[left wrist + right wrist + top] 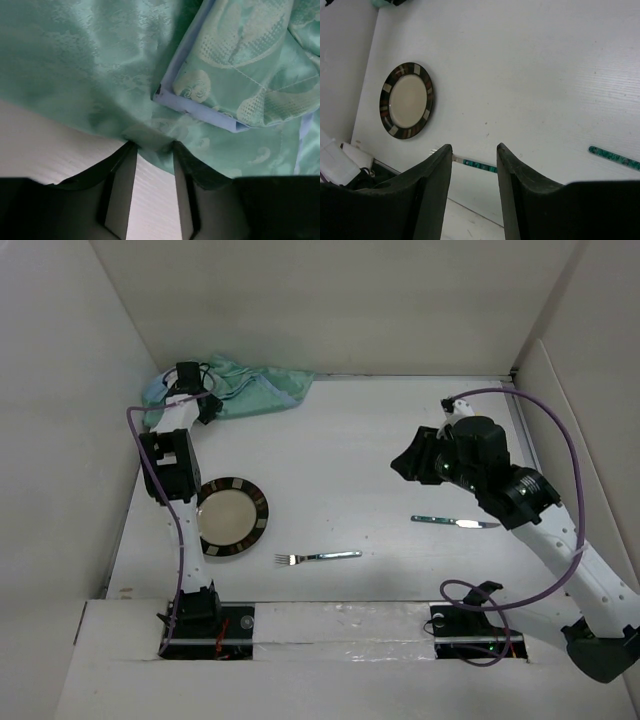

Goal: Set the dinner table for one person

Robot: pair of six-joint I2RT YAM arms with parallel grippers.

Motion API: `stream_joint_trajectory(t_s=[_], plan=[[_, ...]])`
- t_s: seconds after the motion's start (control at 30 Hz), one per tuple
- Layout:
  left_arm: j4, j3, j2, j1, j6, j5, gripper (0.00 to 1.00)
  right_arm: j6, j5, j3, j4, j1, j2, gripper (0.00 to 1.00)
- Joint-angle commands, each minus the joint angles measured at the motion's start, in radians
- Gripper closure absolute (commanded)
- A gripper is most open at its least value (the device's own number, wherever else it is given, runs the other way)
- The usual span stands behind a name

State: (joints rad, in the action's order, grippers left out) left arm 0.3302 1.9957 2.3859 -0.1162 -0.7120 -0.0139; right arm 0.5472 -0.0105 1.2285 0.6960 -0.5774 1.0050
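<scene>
The white dinner table (350, 455) holds a dark-rimmed plate (232, 517) at the near left, a fork (318, 557) in front of the middle and a green-handled knife (455, 523) to the right. A crumpled pale green cloth mat (250, 388) lies in the far left corner. My left gripper (190, 372) is down on its left end. In the left wrist view the gripper (150, 145) is open, its tips against a bunched edge of the mat (100, 75). My right gripper (405, 465) is open and empty above the table's right half; its wrist view (474, 147) shows plate (406, 100), fork (476, 163) and knife (614, 157).
White walls (80, 390) close in the table on the left, back and right. A purple cable (560, 440) loops beside the right arm, another runs along the left arm (180, 540). The arm bases sit at the near edge (340, 625).
</scene>
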Motion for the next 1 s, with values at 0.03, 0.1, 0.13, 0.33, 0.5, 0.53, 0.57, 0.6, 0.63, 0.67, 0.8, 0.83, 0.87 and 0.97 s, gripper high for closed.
stream_joint_trajectory(t_s=[0.03, 0.1, 0.13, 0.33, 0.5, 0.53, 0.57, 0.6, 0.63, 0.67, 0.8, 0.83, 0.87, 0.97], plan=[[-0.022, 0.041, 0.024, 0.004, -0.035, 0.077, 0.84, 0.016, 0.004, 0.038, -0.047, -0.019, 0.023, 0.53], [-0.025, 0.063, 0.039, 0.004, -0.034, 0.095, 1.0, 0.017, 0.004, 0.042, -0.061, -0.019, 0.033, 0.53], [-0.036, 0.063, 0.038, 0.024, -0.03, 0.116, 1.0, 0.017, 0.004, 0.04, -0.067, -0.019, 0.04, 0.53], [-0.169, -0.058, -0.109, 0.147, -0.009, 0.186, 1.0, 0.011, -0.009, 0.039, -0.122, -0.019, 0.072, 0.53], [-0.27, -0.196, -0.252, 0.353, -0.067, 0.226, 1.0, -0.004, -0.02, 0.048, -0.161, -0.019, 0.113, 0.51], [-0.281, -0.212, -0.252, 0.354, -0.081, 0.23, 1.0, -0.009, -0.022, 0.048, -0.162, -0.019, 0.116, 0.51], [-0.295, -0.228, -0.28, 0.375, -0.095, 0.235, 1.0, -0.012, -0.02, 0.048, -0.168, -0.019, 0.119, 0.47], [-0.313, -0.254, -0.289, 0.416, -0.102, 0.245, 0.95, -0.013, -0.019, 0.048, -0.174, -0.019, 0.125, 0.44], [-0.316, -0.253, -0.295, 0.434, -0.112, 0.256, 0.75, -0.015, -0.019, 0.046, -0.176, -0.019, 0.13, 0.42], [-0.309, -0.247, -0.3, 0.446, -0.112, 0.258, 0.67, -0.021, -0.02, 0.048, -0.176, -0.019, 0.132, 0.37], [-0.254, -0.254, -0.368, 0.455, -0.081, 0.243, 0.5, -0.024, -0.019, 0.031, -0.171, -0.019, 0.135, 0.34], [-0.243, -0.273, -0.398, 0.455, -0.064, 0.206, 0.5, -0.024, -0.017, 0.023, -0.17, -0.019, 0.129, 0.36], [-0.232, -0.291, -0.43, 0.446, -0.035, 0.175, 0.5, -0.024, -0.02, 0.014, -0.171, -0.019, 0.124, 0.48], [-0.209, -0.42, -0.575, 0.421, -0.007, 0.098, 0.6, -0.018, -0.031, -0.033, -0.177, -0.01, 0.09, 1.0]])
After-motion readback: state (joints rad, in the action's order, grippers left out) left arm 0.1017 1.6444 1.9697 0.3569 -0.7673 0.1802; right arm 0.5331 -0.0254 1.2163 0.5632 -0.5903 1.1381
